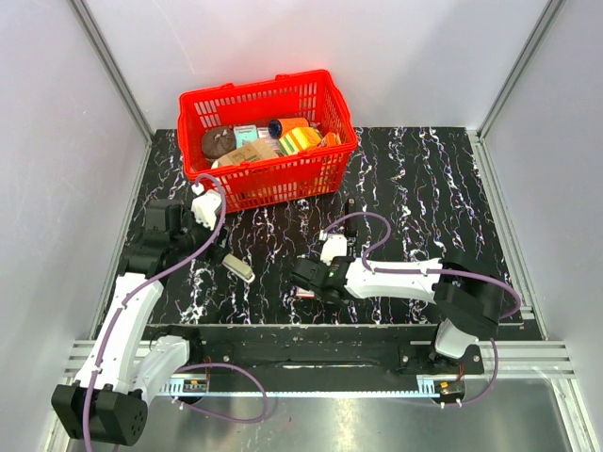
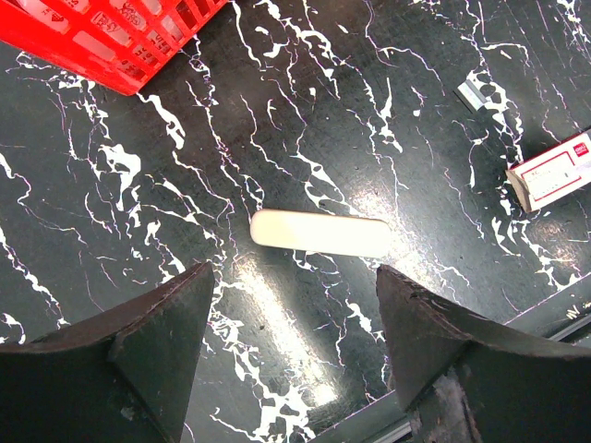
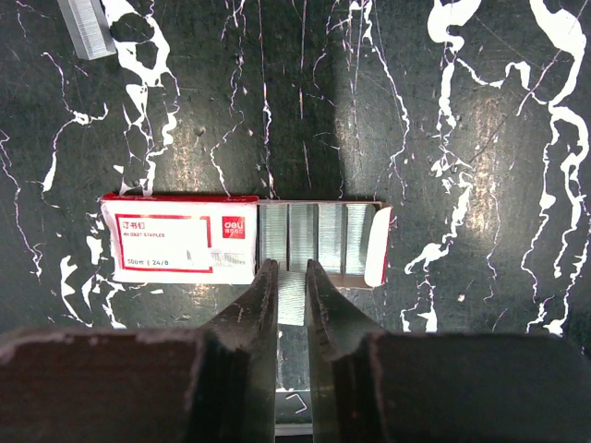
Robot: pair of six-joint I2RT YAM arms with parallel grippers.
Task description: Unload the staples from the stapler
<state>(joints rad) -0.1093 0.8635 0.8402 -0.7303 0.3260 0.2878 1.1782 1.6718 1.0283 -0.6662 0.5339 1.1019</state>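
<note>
The stapler is a cream oblong lying flat on the black marbled table, also seen from above. My left gripper hovers open just short of it, with nothing between its fingers. My right gripper is shut on a strip of staples, held at the near edge of an open red-and-white staple box. The box's tray shows rows of staples. In the top view the right gripper is over the box at the table's front middle.
A red basket full of items stands at the back left. A loose staple strip lies beyond the box, also visible in the left wrist view. A single staple lies under the right fingers. The table's front edge is close.
</note>
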